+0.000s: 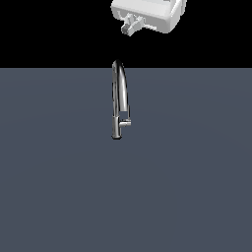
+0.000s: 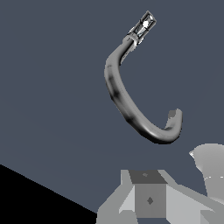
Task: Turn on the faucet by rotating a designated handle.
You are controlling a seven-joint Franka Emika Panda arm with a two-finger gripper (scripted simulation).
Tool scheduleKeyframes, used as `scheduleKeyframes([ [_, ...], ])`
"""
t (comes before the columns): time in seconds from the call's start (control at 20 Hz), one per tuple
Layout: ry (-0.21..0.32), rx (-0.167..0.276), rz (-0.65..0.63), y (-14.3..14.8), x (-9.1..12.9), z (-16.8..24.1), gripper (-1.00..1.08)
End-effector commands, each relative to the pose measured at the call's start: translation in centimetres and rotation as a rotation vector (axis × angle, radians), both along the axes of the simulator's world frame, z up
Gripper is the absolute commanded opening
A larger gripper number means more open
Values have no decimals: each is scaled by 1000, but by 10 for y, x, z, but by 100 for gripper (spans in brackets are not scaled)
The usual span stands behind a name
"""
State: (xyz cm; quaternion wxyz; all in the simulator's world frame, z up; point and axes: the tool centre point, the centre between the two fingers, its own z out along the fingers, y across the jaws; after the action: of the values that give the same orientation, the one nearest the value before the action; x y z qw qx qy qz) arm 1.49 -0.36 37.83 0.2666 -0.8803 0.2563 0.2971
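The chrome faucet (image 1: 118,101) stands upright on the grey floor, its narrow arched spout rising from a straight stem. The handle (image 1: 126,123) is a short stub sticking out low on the stem toward the exterior view's right. My white gripper (image 1: 131,26) hangs well above the top of the arch, slightly to the exterior view's right, touching nothing. The wrist view looks down on the curved spout (image 2: 127,109) and the bright handle (image 2: 145,24). Parts of the gripper (image 2: 149,197) fill the near edge, and the spacing of its fingers is unclear.
The flat grey floor (image 1: 59,187) spreads around the faucet, against a black background behind. Only the lower part of the hand shows in the exterior view; the arm is cut off.
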Motion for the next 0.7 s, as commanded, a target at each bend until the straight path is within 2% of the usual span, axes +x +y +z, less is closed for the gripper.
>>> scheduleKeyframes([
  [0.0,40,33,-30,-2,11,-12,-100],
  [0.65,257,210,-192,-11,60,-87,-100],
])
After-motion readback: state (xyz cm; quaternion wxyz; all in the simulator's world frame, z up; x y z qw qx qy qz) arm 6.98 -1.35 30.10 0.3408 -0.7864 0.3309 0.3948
